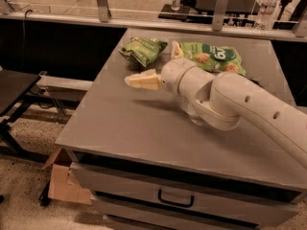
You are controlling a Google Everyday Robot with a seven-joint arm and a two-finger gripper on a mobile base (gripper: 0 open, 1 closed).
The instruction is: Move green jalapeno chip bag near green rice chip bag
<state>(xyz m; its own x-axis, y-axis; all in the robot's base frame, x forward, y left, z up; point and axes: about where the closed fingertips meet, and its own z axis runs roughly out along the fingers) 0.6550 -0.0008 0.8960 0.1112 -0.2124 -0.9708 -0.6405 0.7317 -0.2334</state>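
The jalapeno bag [143,49] lies crumpled at the back left of the grey table [120,133], close to the left edge. The gripper [130,80] hangs just in front of it, over bare tabletop, pointing left and not touching the bag. To the right, the rice bag [211,56] lies flat, with only a strip of table between the two bags. The thick white arm [230,99] crosses the table in front of the rice bag and runs off at the lower right.

The main risk, as it looks from here, sits on the left. The jalapeno bag is light and wrinkly, so a sideways nudge or a shallow pinch on a loose fold could send it sliding toward the left edge or let it slip out on the lift. On the right, the bulky arm passes close to the rice bag, and a careless sweep while reaching back could drag that bag and shift the goal. A drop from too high could also let the small bag land on top of the rice bag instead of beside it.

Whether the gripper is open or closed cannot be told from this side-on view. Nothing shows in it, and it seems to touch neither bag nor table, though its shadow falls on the table below it
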